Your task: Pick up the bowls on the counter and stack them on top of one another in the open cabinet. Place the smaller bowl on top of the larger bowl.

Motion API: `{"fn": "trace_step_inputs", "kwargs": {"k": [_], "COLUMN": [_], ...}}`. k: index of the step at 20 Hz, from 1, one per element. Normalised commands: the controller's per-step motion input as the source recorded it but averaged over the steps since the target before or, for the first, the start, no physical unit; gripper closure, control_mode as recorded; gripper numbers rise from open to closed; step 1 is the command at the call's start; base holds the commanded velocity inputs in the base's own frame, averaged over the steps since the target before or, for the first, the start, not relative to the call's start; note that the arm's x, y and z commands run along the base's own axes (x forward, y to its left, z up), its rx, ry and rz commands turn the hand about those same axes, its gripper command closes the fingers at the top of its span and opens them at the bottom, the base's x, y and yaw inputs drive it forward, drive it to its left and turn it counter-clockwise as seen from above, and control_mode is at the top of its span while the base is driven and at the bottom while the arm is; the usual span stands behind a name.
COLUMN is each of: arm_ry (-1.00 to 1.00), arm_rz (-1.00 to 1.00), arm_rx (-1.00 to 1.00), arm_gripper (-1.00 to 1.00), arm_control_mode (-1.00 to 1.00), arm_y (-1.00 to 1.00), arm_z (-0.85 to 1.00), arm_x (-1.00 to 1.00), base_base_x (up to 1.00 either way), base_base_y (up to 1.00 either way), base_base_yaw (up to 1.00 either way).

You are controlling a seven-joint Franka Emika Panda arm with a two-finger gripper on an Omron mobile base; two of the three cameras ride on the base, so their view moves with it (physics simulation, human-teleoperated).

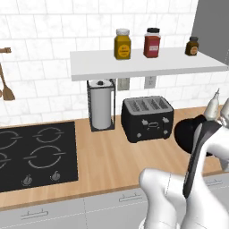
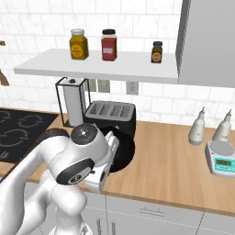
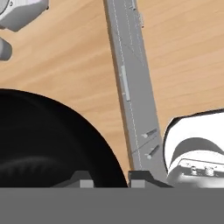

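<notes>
No legible text: labels on three shelf jars [image 1: 152, 43] and grey scale display [image 2: 224, 163] too blurred.

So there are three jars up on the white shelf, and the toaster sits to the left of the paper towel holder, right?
Not quite. The three jars do stand on the white shelf, but the toaster sits to the right of the paper towel holder, as the left base view shows.

The worktop [image 1: 112, 161] looks like light, smooth-grained wood; the bowl [image 3: 48, 140] is glossy black; the toaster [image 1: 147, 118] matt black; the shelf [image 1: 143, 67] plain matt white; the wall tiles [image 1: 44, 49] pale, marbled, faintly shiny.
</notes>
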Motion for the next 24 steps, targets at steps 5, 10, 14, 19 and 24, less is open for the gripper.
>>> {"fn": "trace_step_inputs", "kwargs": {"k": [5, 10, 14, 19, 24], "arm_ry": [-0.02, -0.03, -0.04, -0.06, -0.11], "arm_rz": [-0.12, -0.01, 0.0, 0.0, 0.0], "arm_rx": [0.15, 0.15, 0.16, 0.2, 0.09], "arm_gripper": [1.0, 1.0, 1.0, 1.0, 1.0], "arm_control_mode": [-1.0, -1.0, -1.0, -1.0, -1.0], "arm_y": [0.6, 0.58, 0.56, 0.56, 0.73], "arm_z": [1.0, 1.0, 0.95, 0.68, 0.43], "arm_x": [-0.54, -0.4, -0.11, 0.03, 0.34], "base_base_x": [0.0, 0.0, 0.0, 0.0, 0.0], "base_base_y": [0.0, 0.0, 0.0, 0.0, 0.0], "base_base_yaw": [0.0, 0.0, 0.0, 0.0, 0.0]}}
